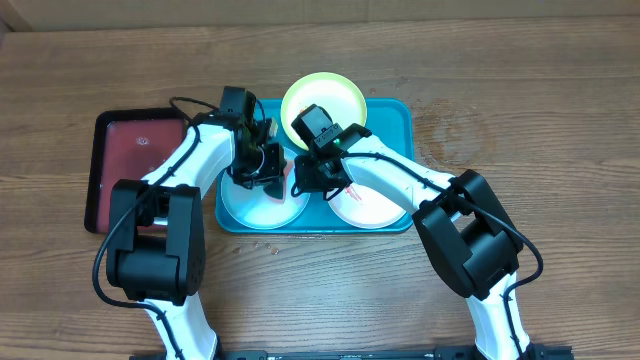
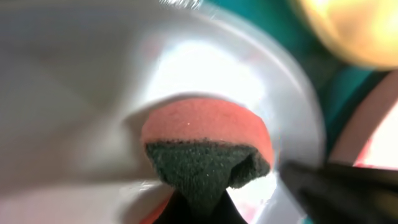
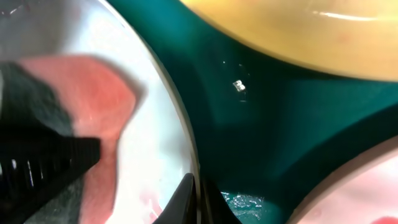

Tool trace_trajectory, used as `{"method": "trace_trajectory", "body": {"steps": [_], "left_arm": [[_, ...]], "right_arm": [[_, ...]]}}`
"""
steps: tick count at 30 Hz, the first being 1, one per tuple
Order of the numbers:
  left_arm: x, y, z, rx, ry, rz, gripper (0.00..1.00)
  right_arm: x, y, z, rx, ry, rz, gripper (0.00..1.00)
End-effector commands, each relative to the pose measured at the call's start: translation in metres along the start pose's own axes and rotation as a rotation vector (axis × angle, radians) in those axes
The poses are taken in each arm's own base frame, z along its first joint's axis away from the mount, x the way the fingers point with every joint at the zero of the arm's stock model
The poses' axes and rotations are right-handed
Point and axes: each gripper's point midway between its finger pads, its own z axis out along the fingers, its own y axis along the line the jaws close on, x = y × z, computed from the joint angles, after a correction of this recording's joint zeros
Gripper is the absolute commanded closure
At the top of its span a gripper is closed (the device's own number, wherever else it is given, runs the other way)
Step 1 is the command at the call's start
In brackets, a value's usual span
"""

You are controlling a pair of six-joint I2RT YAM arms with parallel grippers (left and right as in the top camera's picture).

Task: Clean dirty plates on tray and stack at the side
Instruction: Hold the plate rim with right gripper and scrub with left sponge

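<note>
The turquoise tray [image 1: 395,115] holds three plates. The yellow-green plate [image 1: 322,98] lies at its back. The white plate [image 1: 368,208], smeared red, lies front right. The pale blue plate [image 1: 255,208] lies front left. My left gripper [image 1: 265,170] is shut on a red sponge [image 2: 205,134] with a dark green scouring face, pressed onto the pale blue plate [image 2: 93,74]. My right gripper [image 3: 199,196] is shut on that plate's right rim [image 3: 186,149], and one of its fingers [image 2: 339,186] shows in the left wrist view. Red smears remain near the rim.
A smaller dark red tray [image 1: 135,165] with a black rim sits left of the turquoise tray on the wooden table [image 1: 520,90]. Both arms cross over the tray's front half. Small wet drops lie on the tray floor [image 3: 267,124].
</note>
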Motion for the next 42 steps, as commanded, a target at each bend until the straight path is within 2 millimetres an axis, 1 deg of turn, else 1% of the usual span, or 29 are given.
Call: {"method": "trace_trajectory", "body": {"steps": [1, 3, 6, 8, 9, 10, 12, 15, 18, 21, 24, 28, 30, 33, 34, 36, 37, 39, 41, 42], "left_arm": [[0.001, 0.03, -0.001, -0.183, 0.012, 0.055, 0.96], [0.004, 0.042, -0.004, -0.251, 0.024, 0.051, 0.96], [0.008, 0.041, -0.003, -0.247, 0.032, -0.01, 0.96], [0.01, 0.03, -0.001, -0.187, 0.035, -0.069, 0.96], [0.011, 0.015, 0.002, -0.119, 0.045, -0.09, 0.96], [0.013, 0.005, 0.004, -0.077, 0.054, -0.107, 0.96], [0.016, -0.007, 0.006, -0.045, 0.065, -0.137, 0.96], [0.016, -0.021, 0.011, -0.038, 0.054, -0.145, 0.96], [0.013, -0.032, 0.014, -0.027, 0.035, -0.116, 0.96], [0.012, -0.034, 0.015, -0.033, 0.025, -0.105, 0.96], [0.006, -0.009, 0.012, -0.155, -0.012, -0.116, 0.96], [0.006, 0.034, 0.0, -0.375, -0.041, -0.136, 0.96], [0.005, 0.057, -0.01, -0.492, -0.061, -0.143, 0.96], [0.003, 0.086, -0.028, -0.648, -0.097, -0.164, 0.96], [0.002, 0.095, -0.035, -0.696, -0.108, -0.179, 0.96], [0.0, 0.107, -0.046, -0.762, -0.129, -0.202, 0.96], [-0.002, 0.11, -0.051, -0.781, -0.141, -0.209, 0.96], [-0.009, 0.109, -0.055, -0.775, -0.161, -0.218, 0.96], [-0.018, 0.098, -0.05, -0.701, -0.176, -0.22, 0.96], [-0.022, 0.088, -0.044, -0.633, -0.173, -0.202, 0.96]], "right_arm": [[0.007, -0.001, 0.007, 0.002, 0.021, -0.084, 0.96], [0.006, 0.002, 0.007, -0.011, 0.018, -0.106, 0.96], [0.003, 0.003, 0.007, -0.016, 0.009, -0.108, 0.96], [0.002, 0.004, 0.007, -0.019, 0.004, -0.118, 0.96], [0.001, 0.004, 0.007, -0.021, 0.0, -0.125, 0.96], [0.001, 0.004, 0.007, -0.022, -0.001, -0.125, 0.96], [0.001, 0.004, 0.007, -0.022, -0.001, -0.126, 0.96], [0.001, 0.004, 0.007, -0.022, 0.0, -0.126, 0.96], [0.002, 0.005, 0.007, -0.023, 0.004, -0.129, 0.96], [0.003, 0.004, 0.007, -0.022, 0.007, -0.128, 0.96], [0.003, 0.004, 0.007, -0.021, 0.008, -0.128, 0.96], [0.004, 0.003, 0.007, -0.018, 0.013, -0.127, 0.96], [0.005, 0.003, 0.007, -0.018, 0.013, -0.127, 0.96], [0.005, 0.003, 0.007, -0.018, 0.013, -0.127, 0.96], [0.005, 0.003, 0.007, -0.018, 0.013, -0.127, 0.96], [0.005, 0.003, 0.007, -0.018, 0.013, -0.127, 0.96], [0.005, 0.003, 0.007, -0.018, 0.014, -0.127, 0.96], [0.004, 0.003, 0.007, -0.018, 0.013, -0.127, 0.96], [0.004, 0.003, 0.007, -0.018, 0.012, -0.127, 0.96], [0.004, 0.003, 0.007, -0.019, 0.011, -0.127, 0.96]]}}
